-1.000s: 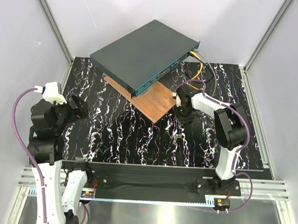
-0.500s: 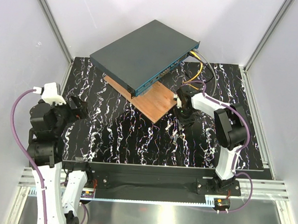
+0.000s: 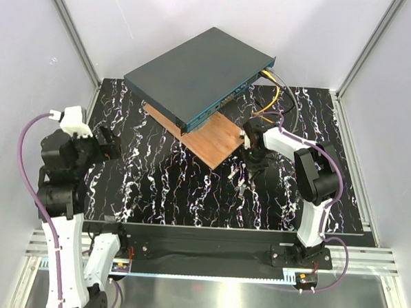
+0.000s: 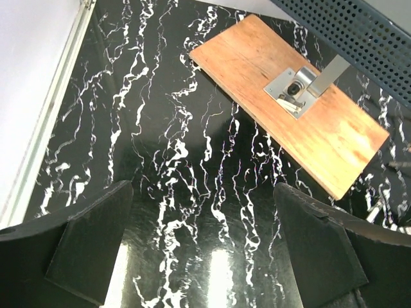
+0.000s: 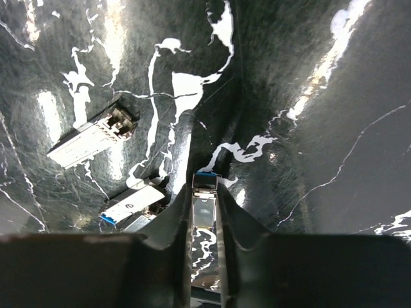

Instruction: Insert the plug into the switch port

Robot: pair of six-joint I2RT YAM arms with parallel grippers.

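The switch [image 3: 196, 74] is a flat dark teal box, raised at the back over a wooden board [image 3: 212, 139], with its socket face [image 3: 225, 101] toward the right arm. My right gripper [image 3: 249, 155] hangs just right of the board's corner. In the right wrist view it [image 5: 205, 187] is shut on the plug [image 5: 205, 208], a small silvery piece with a blue tip, held just above the table. My left gripper [image 3: 111, 145] is open and empty at the far left, and its fingers [image 4: 90, 244] show only bare table between them.
Three loose silvery modules [image 5: 90, 142] [image 5: 131, 204] lie on the table left of the held plug, also seen from above [image 3: 237, 190]. Yellow cables [image 3: 270, 102] loop from the switch's right end. A metal bracket [image 4: 295, 86] on the board props up the switch.
My right gripper has closed on the plug beside the loose modules. My left arm has shifted slightly.
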